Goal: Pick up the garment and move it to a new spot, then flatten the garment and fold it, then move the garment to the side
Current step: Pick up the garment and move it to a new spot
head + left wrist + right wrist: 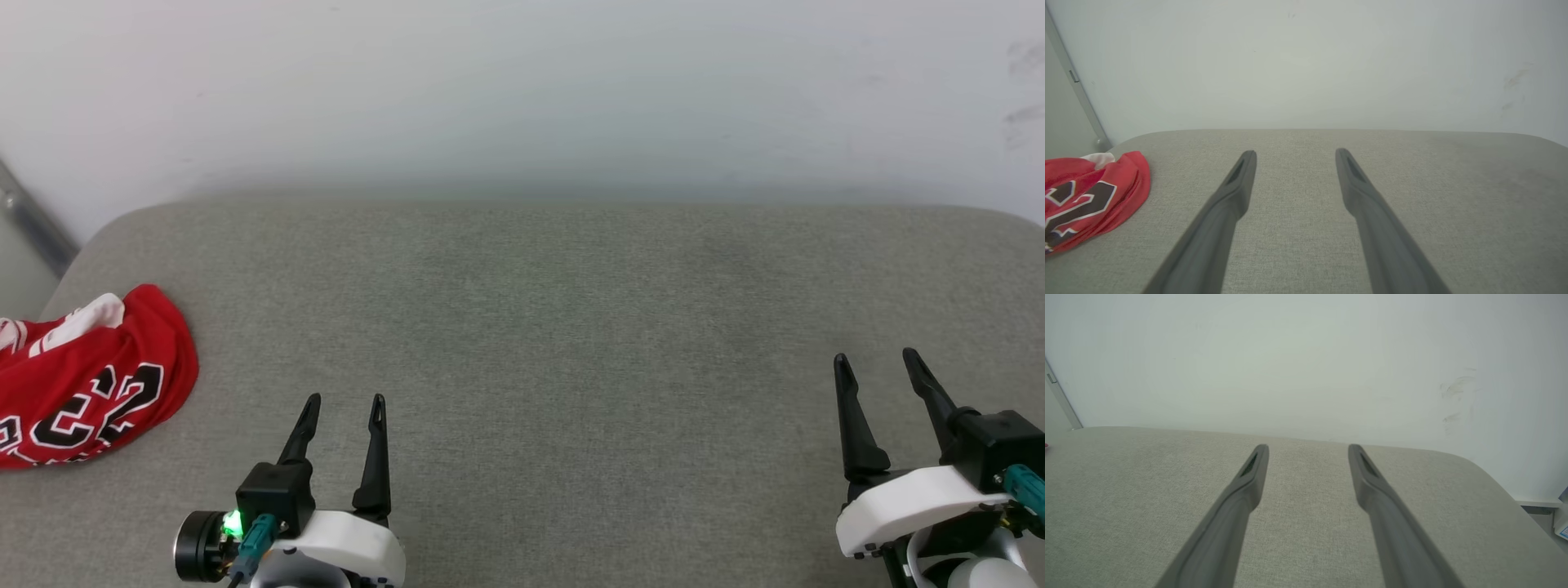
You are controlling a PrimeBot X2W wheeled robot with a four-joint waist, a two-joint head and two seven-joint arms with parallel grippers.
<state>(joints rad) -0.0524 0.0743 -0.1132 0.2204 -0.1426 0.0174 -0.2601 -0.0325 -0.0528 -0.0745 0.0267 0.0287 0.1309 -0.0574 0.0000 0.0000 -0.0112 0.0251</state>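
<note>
Red T-shirt (90,380), white sleeve and black white-outlined numerals, lies bunched at the far left of the grey woven cushion (571,327), well left of the left gripper (345,398). Both claws are released and empty, the right gripper (875,357) well apart at the right. Likely light, limp, a bit slick; pinch the raised rounded fold. Shirt's left part is cut off by the frame; collar and hem not discernible.
</note>
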